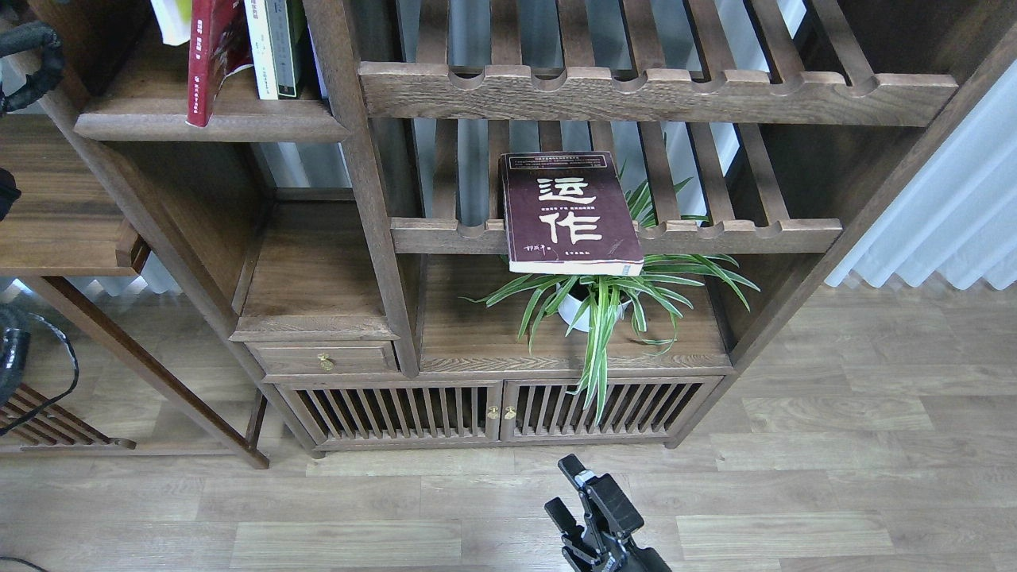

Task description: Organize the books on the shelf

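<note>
The maroon book [570, 213] lay flat, cover up, big white characters reading upright to me, on the lower slatted rack [739, 235]. Its long axis ran front to back, its near end overhanging the notched rail above the plant [608, 306]. My right gripper [570, 492] hung low over the floor, fingers spread and empty. My left gripper was out of sight.

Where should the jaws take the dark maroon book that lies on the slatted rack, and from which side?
Grip the maroon book at its near edge, coming from the front. It lies flat, cover up, and that edge overhangs the rack's front rail, above the plant, so both faces look reachable there.
</note>
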`<action>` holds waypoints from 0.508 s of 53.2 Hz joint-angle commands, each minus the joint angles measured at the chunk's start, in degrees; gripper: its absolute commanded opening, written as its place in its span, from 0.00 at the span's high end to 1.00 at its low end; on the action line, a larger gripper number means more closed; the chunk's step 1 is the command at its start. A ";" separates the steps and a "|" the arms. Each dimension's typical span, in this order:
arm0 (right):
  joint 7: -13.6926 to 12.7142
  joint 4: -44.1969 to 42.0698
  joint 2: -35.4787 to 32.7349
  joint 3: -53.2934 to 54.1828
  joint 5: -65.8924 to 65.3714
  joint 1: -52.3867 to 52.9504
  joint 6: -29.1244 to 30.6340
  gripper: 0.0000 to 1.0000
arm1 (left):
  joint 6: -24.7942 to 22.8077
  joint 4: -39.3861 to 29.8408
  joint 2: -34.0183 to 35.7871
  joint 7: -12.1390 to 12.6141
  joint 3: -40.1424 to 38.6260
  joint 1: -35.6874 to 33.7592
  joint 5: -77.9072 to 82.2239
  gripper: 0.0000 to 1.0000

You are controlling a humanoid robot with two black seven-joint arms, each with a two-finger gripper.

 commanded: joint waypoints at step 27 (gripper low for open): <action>-0.02 0.11 0.12 -0.08 -0.09 -0.25 0.00 0.01 | 0.00 -11.91 6.72 0.48 -1.86 7.82 -5.78 0.22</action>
